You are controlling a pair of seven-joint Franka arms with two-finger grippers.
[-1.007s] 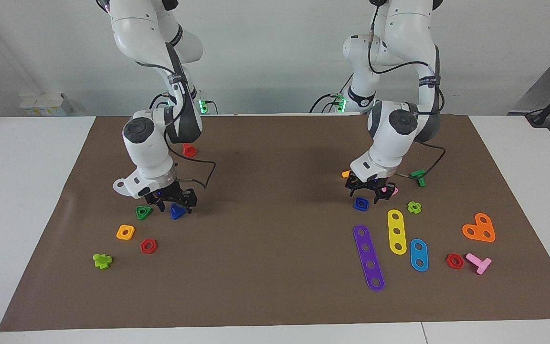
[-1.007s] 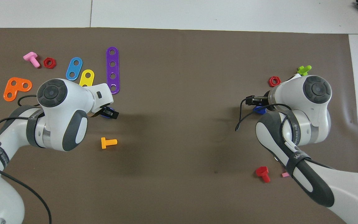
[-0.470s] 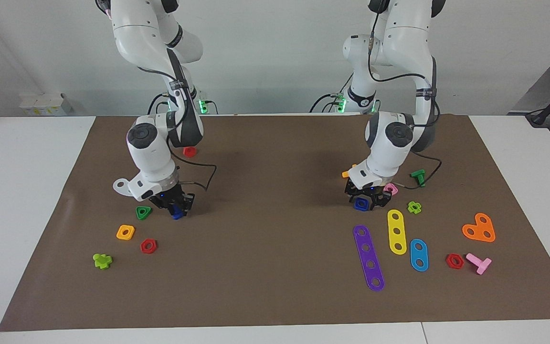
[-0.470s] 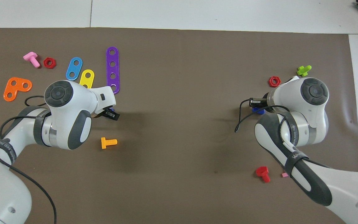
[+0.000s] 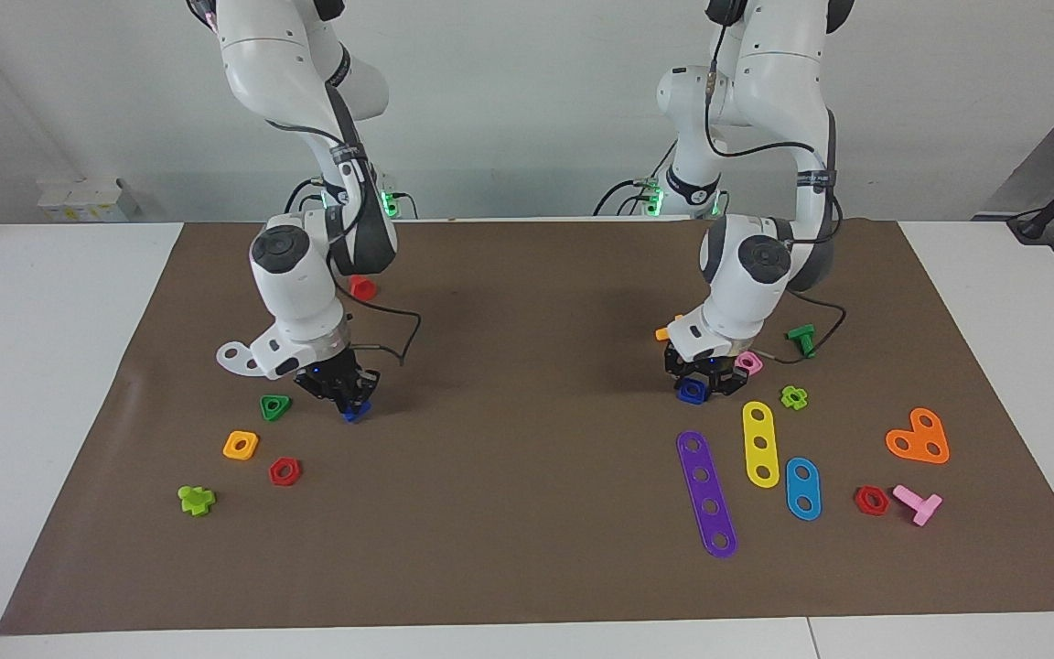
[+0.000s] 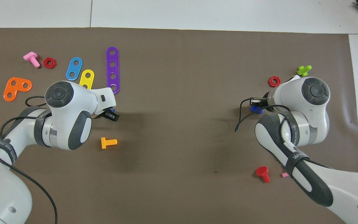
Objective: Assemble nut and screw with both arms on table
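My right gripper [image 5: 347, 399] is low over the brown mat [image 5: 527, 513], shut on the dark-blue screw [image 5: 354, 411], which pokes out below its fingers. The screw also shows in the overhead view [image 6: 255, 109] beside the right gripper [image 6: 255, 102]. My left gripper [image 5: 694, 379] is down at the mat, its fingers closing around the blue square nut [image 5: 692, 391]. In the overhead view the left gripper [image 6: 109, 114] hides all but a sliver of the nut [image 6: 112, 109].
A green triangular nut [image 5: 275, 406], orange square nut [image 5: 241, 445] and red hex nut [image 5: 285, 471] lie by the right gripper. A pink square nut [image 5: 748, 362], yellow strip [image 5: 761, 443] and purple strip [image 5: 706, 493] lie by the left gripper. An orange screw [image 6: 108, 142] lies nearer the robots.
The right gripper has closed on the screw; the left has come down and is closing on the nut. The right gripper has shifted a little toward the table's middle with the screw.
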